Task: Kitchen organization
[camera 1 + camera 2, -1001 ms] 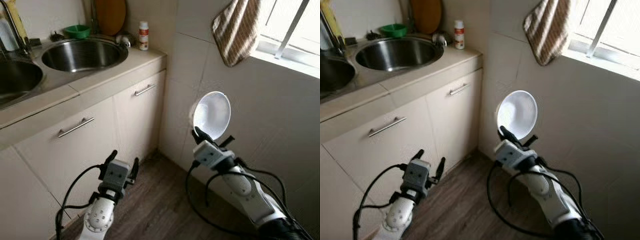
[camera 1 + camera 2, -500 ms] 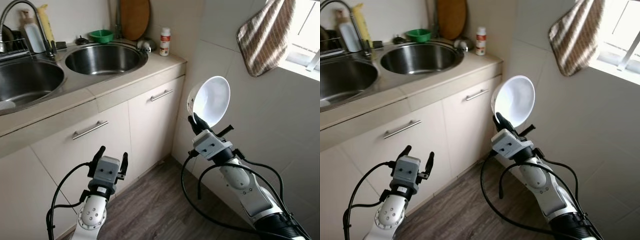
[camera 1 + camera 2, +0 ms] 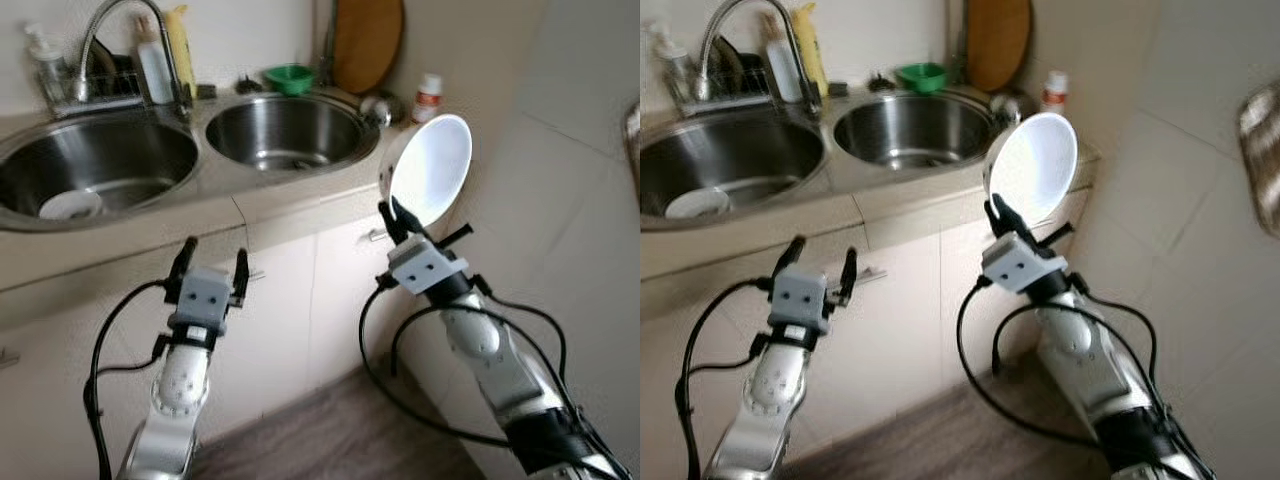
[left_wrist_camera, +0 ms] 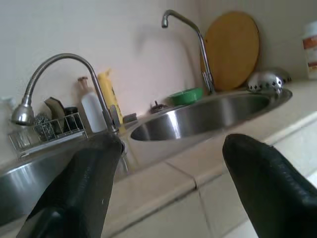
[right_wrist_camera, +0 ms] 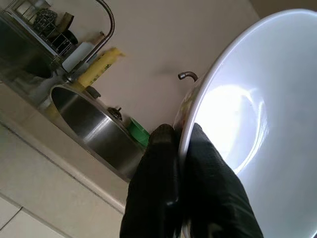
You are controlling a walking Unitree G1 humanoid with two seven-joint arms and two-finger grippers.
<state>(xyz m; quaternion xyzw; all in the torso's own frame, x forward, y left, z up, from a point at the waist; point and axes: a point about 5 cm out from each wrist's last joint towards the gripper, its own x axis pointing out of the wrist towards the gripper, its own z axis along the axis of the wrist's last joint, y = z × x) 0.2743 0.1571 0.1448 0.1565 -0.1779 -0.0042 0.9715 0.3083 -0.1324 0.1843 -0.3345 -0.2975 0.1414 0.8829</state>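
White bowl (image 3: pixel 432 168), centre right of frame, rim pinched upright by right gripper (image 3: pixel 390 216); left gripper (image 3: pixel 211 268), lower left, fingers apart, empty; double sink (image 3: pixel 285 132) now spans upper frame, formerly upper left; view has swung toward counter (image 3: pixel 300 195); judged: bowl nearing drop-off; striped towel now at right edge.

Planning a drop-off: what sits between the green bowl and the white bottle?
In the left eye view, a round wooden board leans between the green bowl and white bottle.
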